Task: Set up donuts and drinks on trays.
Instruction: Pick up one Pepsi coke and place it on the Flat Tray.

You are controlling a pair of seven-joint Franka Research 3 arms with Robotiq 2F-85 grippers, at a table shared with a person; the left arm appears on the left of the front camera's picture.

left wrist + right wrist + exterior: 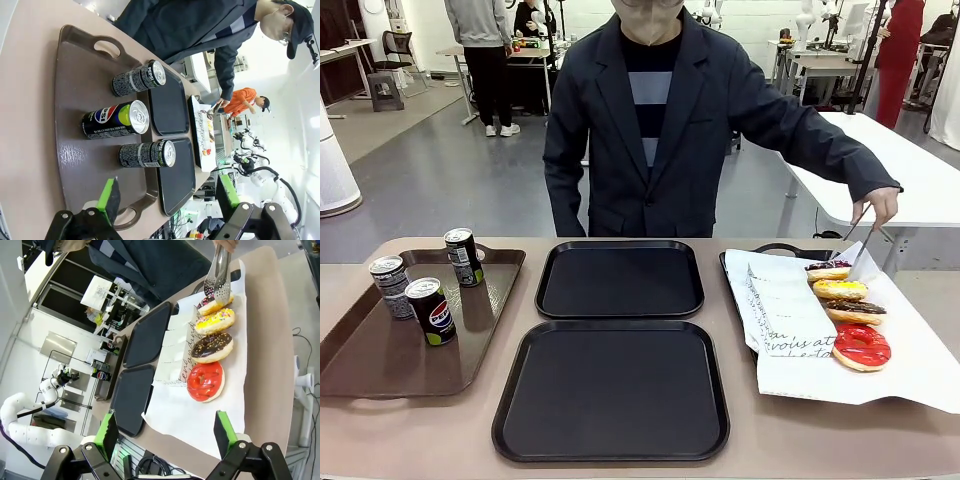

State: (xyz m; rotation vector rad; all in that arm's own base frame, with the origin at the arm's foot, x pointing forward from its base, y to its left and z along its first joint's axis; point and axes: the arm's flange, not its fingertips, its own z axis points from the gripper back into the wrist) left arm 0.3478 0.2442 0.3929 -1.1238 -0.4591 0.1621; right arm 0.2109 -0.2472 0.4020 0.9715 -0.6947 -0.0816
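Two black trays lie bare mid-table, one far (620, 278) and one near (611, 390). Three drinks stand at the left: a grey can (392, 286), a Pepsi can (431, 311) and a dark can (464, 257). My left gripper (167, 200) hangs open short of them. Several donuts lie in a row at the right, from the red one (861, 347) back to the farthest one (828, 270). My right gripper (166, 435) is open off to the side of the red donut (205, 381). The person's tongs (220, 275) close on the farthest donut (212, 304).
The cans stand on a larger brown tray (360, 360) with handle cut-outs. The donuts rest on white lettered paper (790, 320) over another tray. The person (660, 120) stands at the far side, one hand (882, 205) holding the tongs. Bare table runs along the front edge.
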